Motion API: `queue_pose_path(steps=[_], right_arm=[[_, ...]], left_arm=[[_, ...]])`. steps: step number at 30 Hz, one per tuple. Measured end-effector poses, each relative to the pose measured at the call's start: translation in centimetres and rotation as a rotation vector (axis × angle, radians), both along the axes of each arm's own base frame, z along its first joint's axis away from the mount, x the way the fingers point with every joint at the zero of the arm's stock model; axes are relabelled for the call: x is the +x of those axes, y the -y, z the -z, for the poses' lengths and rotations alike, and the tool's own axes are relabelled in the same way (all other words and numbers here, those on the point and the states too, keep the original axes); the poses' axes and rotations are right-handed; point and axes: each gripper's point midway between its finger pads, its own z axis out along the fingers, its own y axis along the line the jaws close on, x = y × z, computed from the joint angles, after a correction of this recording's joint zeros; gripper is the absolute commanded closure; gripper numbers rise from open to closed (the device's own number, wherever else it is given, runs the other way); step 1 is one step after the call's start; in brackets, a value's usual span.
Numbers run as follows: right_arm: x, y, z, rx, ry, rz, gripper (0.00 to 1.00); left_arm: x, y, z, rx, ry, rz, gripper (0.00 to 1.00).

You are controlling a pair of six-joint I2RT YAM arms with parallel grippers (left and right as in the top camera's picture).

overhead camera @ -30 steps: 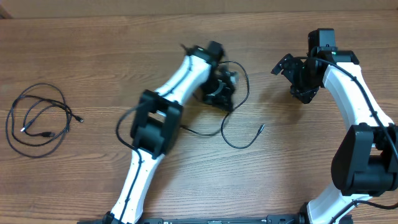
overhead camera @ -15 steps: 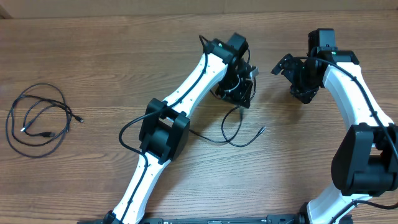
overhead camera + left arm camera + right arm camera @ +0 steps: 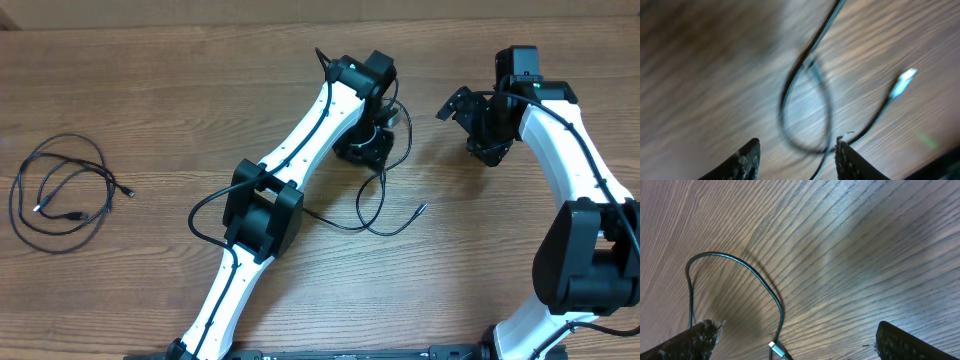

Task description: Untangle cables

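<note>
One thin black cable (image 3: pixel 362 208) lies loose at the table's middle, its plug end (image 3: pixel 421 207) pointing right. My left gripper (image 3: pixel 372 145) hovers over its upper part. In the left wrist view the cable (image 3: pixel 827 107) forms a blurred loop ahead of the left gripper (image 3: pixel 798 141), which is open; a strand runs close to the right finger (image 3: pixel 850 160). My right gripper (image 3: pixel 472 128) is open further right, with a cable loop (image 3: pixel 747 270) and a silver plug (image 3: pixel 775 346) below the right gripper (image 3: pixel 796 326). A second cable (image 3: pixel 104 172) lies coiled at the far left.
The left arm's white links (image 3: pixel 300 150) stretch diagonally across the table's middle, above part of the cable. The right arm (image 3: pixel 570 140) stands along the right side. Bare wood lies between the two cables.
My left gripper has risen a little, and its jaws have gone from shut to open. The right arm has stayed still.
</note>
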Motion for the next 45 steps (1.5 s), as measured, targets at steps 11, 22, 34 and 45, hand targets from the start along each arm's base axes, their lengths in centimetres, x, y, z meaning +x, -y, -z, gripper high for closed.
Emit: queue_pose_path(steps=[11,22,34,45], right_arm=[[0.0,0.0,0.0,0.0,0.0,0.0,0.0],[0.0,0.0,0.0,0.0,0.0,0.0,0.0],[0.0,0.0,0.0,0.0,0.0,0.0,0.0],[0.0,0.0,0.0,-0.001,-0.001,0.001,0.0]], left_arm=[[-2.5,-3.1,-0.2,0.126,-0.081,0.087,0.36],[-5.1,-1.2,-0.4,0.143,-0.11,0.131,0.39],[-8.1,2.0,-4.9,0.272,0.122,0.094,0.38],[-8.0,0.5,-4.2,0.416,0.176,-0.084,0.31]])
